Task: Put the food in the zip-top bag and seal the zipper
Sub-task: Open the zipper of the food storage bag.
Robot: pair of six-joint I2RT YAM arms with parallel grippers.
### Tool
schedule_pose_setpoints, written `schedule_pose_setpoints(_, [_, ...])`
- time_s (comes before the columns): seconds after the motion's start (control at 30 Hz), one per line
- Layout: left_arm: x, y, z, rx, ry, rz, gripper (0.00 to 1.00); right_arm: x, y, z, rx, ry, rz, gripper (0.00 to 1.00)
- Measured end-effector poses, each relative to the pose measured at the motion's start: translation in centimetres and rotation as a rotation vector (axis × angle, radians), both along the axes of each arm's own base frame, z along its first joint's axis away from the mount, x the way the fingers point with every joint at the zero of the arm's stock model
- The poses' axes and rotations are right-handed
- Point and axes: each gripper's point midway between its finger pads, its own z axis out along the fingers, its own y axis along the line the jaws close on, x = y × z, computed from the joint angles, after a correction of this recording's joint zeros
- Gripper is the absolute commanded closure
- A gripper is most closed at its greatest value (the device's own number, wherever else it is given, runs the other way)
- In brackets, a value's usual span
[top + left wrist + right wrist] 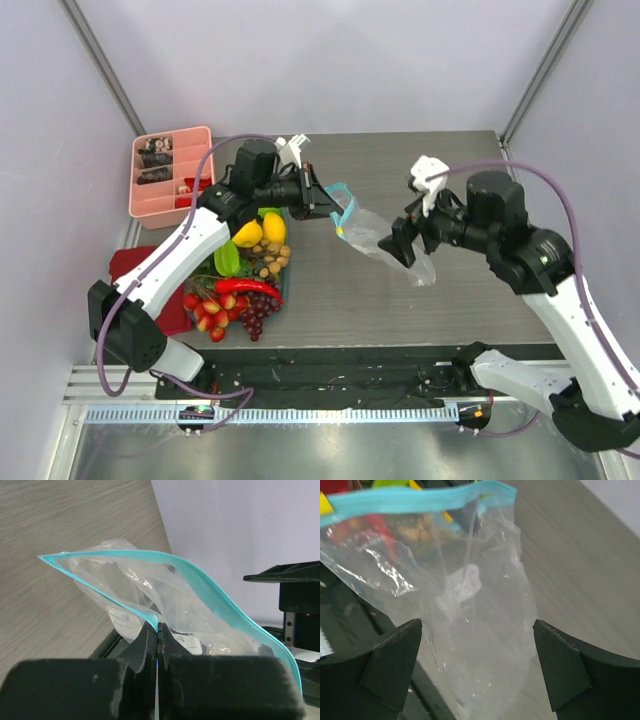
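Observation:
The clear zip-top bag (385,243) hangs above the table centre, its mouth held open. My left gripper (322,196) is shut on the near lip of the teal zipper (150,616), which curves wide open in the left wrist view (210,587). My right gripper (403,242) is open, its fingers (395,655) on either side of the bag's lower body (480,645) without pinching it. The food (240,275), with lemons, a green pepper, a red chili, grapes, nuts and berries, lies piled at the left of the table.
A pink divided tray (170,170) with small brown and red bits stands at the back left. A dark red cloth (140,270) lies under the left arm. The grey table (400,300) ends at a black strip near the arm bases.

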Motion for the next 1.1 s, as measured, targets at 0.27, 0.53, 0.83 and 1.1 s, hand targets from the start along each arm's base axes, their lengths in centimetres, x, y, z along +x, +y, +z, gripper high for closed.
schedule_pose_setpoints(0.27, [1.2,0.1,0.7,0.042,-0.047,0.035,1.0,0.5,2.2,-2.1,0.007,0.274,-0.011,0.0])
schedule_pose_setpoints(0.53, [2.7,-0.5,0.2,0.089,-0.095,0.045,1.0,-3.0,-1.2,-1.8,-0.048,0.23,-0.033,0.0])
schedule_pose_setpoints(0.83, [2.7,-1.5,0.8,0.16,-0.207,0.049,1.0,-1.1,-0.4,-1.0,0.058,0.262,-0.152,0.06])
schedule_pose_setpoints(1.1, [2.0,-3.0,-0.5,0.194,-0.197,0.029,1.0,4.7,2.8,-2.6,0.162,0.358,-0.299,0.34])
